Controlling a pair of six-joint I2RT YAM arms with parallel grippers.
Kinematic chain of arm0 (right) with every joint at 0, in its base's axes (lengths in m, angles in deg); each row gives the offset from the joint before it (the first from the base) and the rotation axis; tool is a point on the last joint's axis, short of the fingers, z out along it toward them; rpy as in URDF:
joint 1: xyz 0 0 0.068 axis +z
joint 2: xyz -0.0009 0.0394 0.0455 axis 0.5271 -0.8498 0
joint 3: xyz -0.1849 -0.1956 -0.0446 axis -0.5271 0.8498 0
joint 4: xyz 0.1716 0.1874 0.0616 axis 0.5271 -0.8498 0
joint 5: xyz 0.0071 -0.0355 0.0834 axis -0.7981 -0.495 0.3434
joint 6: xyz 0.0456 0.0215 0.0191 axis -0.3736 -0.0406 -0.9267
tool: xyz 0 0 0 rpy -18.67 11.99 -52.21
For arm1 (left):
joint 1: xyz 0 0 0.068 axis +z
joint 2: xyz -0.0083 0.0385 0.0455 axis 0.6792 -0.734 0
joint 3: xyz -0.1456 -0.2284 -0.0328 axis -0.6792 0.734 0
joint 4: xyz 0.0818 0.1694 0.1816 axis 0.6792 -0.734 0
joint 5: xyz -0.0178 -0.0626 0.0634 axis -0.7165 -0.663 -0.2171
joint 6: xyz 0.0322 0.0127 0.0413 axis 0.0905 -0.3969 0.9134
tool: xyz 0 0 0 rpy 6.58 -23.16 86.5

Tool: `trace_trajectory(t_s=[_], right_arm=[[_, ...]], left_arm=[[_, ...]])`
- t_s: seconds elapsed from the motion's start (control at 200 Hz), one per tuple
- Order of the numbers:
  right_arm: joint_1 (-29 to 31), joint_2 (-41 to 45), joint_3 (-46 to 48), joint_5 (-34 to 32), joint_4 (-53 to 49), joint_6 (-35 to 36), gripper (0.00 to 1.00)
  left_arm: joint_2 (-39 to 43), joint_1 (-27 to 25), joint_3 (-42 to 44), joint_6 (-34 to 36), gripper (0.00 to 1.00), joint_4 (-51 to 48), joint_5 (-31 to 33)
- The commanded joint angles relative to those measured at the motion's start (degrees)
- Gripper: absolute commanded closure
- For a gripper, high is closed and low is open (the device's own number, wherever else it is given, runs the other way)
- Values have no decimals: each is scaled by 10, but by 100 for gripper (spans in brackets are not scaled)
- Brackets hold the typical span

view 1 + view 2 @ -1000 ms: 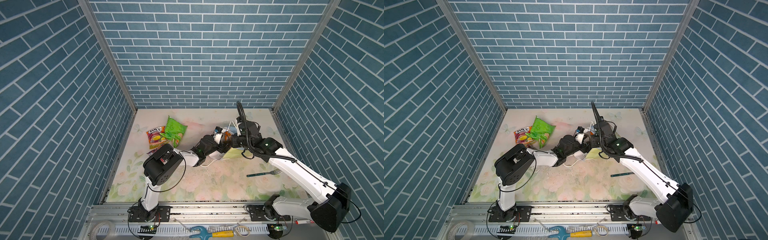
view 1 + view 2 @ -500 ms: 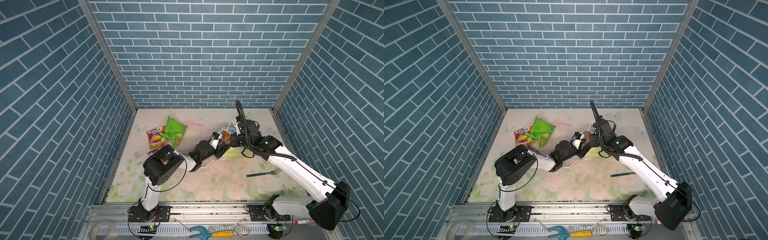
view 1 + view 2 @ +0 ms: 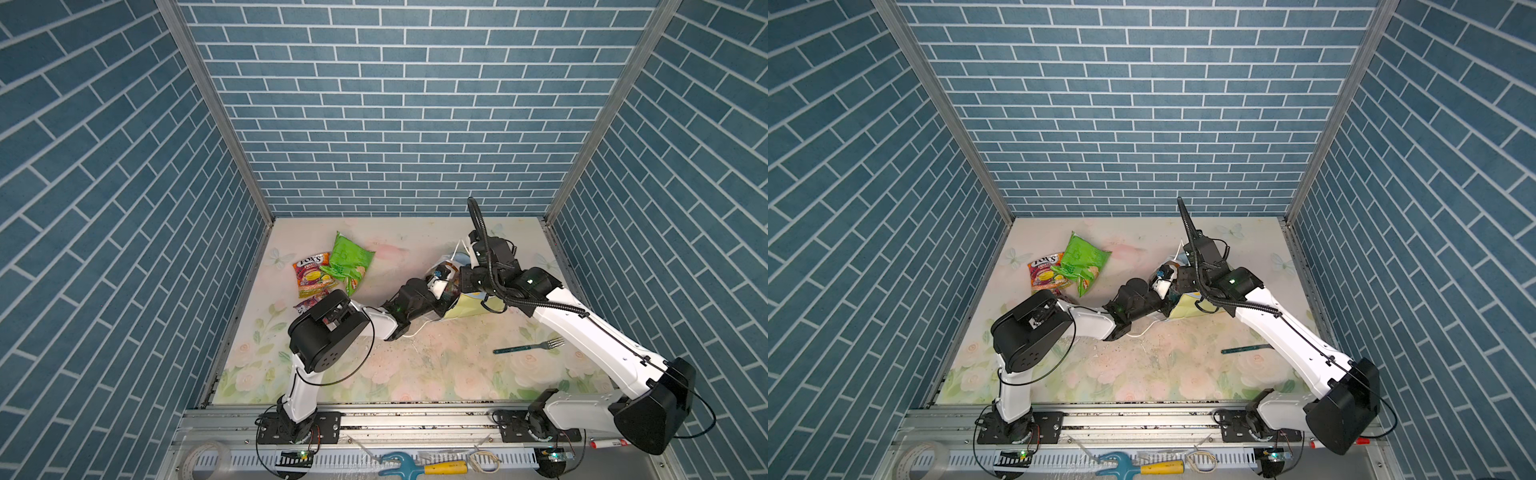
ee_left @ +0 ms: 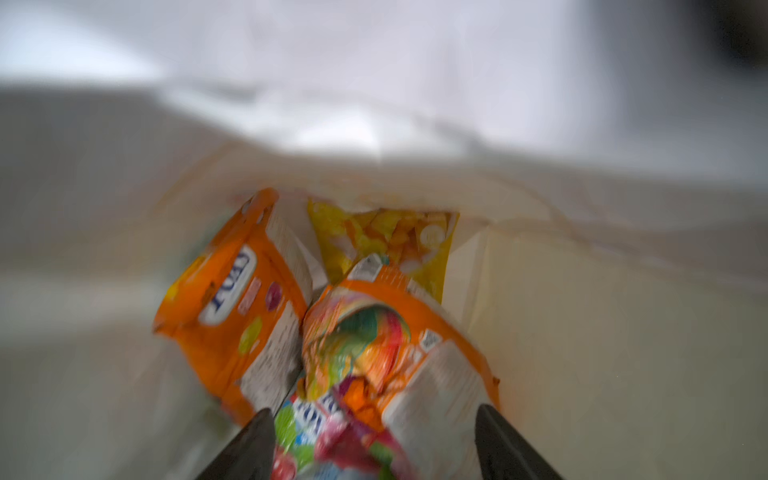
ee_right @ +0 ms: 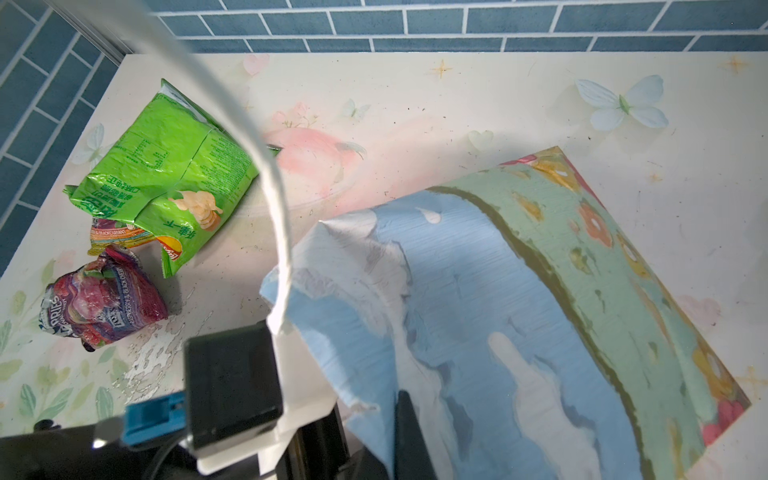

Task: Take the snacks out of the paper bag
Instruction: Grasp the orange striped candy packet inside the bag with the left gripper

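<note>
Left end effector (image 4: 374, 419) reaches deep into the paper bag (image 5: 519, 311), its two dark fingers (image 4: 253, 440) spread wide and released. A multicoloured FOX'S packet (image 4: 374, 345) lies between them, but the blurred left wrist view does not show whether either finger touches it. Beside that packet an orange FOX'S packet (image 4: 232, 316) leans against the bag's white inner wall, and a yellow packet (image 4: 386, 241) stands behind both at the bag's far end.

The right end effector (image 3: 460, 277) is clenched on the bag's upper rim at the mouth, where the blue printed paper folds over its finger and a white cord handle (image 5: 274, 199) arcs up. The bag lies on its side on the floral bench (image 3: 415, 374), right of centre, with its mouth towards the left arm and a pale yellow side panel (image 3: 465, 307) facing the front.

Three snacks lie out on the bench at the rear left, well apart from the bag. A green chip bag (image 3: 347, 262) overlaps a FOX'S fruit packet (image 3: 309, 276), and a crumpled purple berry packet (image 5: 104, 307) lies just beside them. A teal-handled fork (image 3: 528, 347) rests near the right arm.
</note>
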Motion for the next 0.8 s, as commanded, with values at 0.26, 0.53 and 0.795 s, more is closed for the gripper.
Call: trace_trajectory(t_s=[0.26, 0.53, 0.795], right_arm=[[1, 25, 1, 15, 33, 5, 100], [0, 36, 0, -4, 22, 12, 100], [-1, 25, -13, -30, 11, 35, 100]], left_arm=[[-35, 12, -92, 6, 1, -102, -28], [-27, 12, -67, 35, 0, -100, -20], [-23, 12, -32, 13, 3, -87, -25]])
